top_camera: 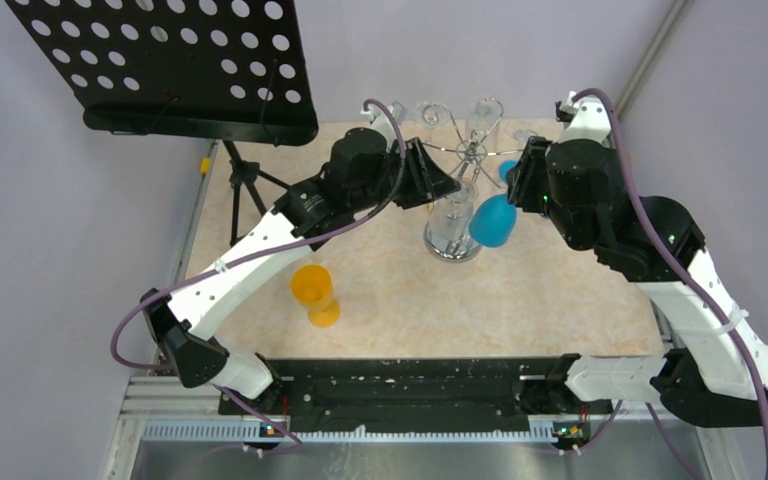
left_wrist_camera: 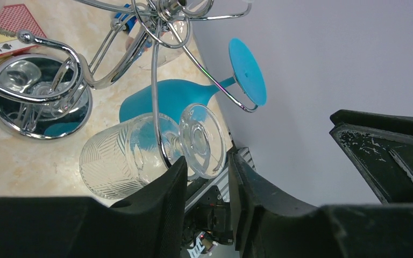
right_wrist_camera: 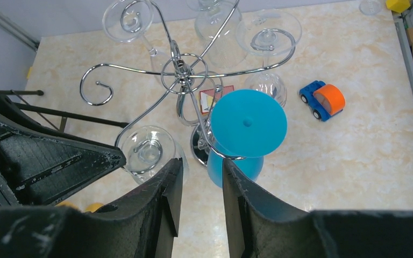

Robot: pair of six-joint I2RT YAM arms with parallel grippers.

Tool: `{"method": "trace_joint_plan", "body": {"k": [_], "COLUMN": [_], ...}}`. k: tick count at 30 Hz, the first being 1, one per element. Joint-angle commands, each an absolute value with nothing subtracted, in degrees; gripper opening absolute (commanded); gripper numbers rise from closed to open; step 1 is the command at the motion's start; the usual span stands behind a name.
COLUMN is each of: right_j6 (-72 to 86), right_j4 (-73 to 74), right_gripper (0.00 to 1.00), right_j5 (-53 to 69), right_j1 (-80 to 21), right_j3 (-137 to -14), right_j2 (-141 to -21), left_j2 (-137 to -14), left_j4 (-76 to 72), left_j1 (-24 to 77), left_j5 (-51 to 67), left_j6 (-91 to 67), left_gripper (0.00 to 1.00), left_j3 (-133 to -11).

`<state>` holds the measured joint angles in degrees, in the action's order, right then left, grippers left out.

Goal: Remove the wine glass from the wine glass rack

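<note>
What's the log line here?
left gripper: open, at clear wine glass foot | right gripper: open, beside blue wine glass | both hanging on wine glass rack

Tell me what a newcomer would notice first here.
The chrome wine glass rack at the table's far middle, glasses hanging upside down from its curled arms, one bright blue. The left gripper flanks a clear glass's foot; the right gripper faces the blue wine glass.

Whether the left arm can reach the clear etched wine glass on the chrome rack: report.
Likely yes: left fingers straddle the clear etched wine glass at its foot; only the chrome rack holds it.
</note>
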<state>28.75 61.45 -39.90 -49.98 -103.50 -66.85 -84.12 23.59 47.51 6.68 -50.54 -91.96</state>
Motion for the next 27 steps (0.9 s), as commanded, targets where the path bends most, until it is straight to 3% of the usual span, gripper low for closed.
{"method": "trace_joint_plan", "body": {"k": [1, 19, 27], "right_j6": [29.84, 31.13, 31.61], "right_j4": [59.70, 59.10, 58.30], "right_gripper": [0.34, 0.33, 0.33], "right_j5": [-40.61, -40.50, -40.87], "right_j1": [-49.33, -49.35, -49.31], "right_j3": [-102.83, -100.94, -99.97], "right_j2": [-64.59, -62.36, -61.38], "left_j2": [-84.17, -84.91, -85.73], "left_j4": [23.27, 21.40, 22.24], "left_j1": [47.38, 47.29, 46.73], "left_j5": [5.04, 8.22, 8.73], "left_j6": [-52.21, -70.34, -77.57], "left_gripper": [0.38, 0.42, 0.33], "left_j3": [-95.01, -92.01, -89.86]}}
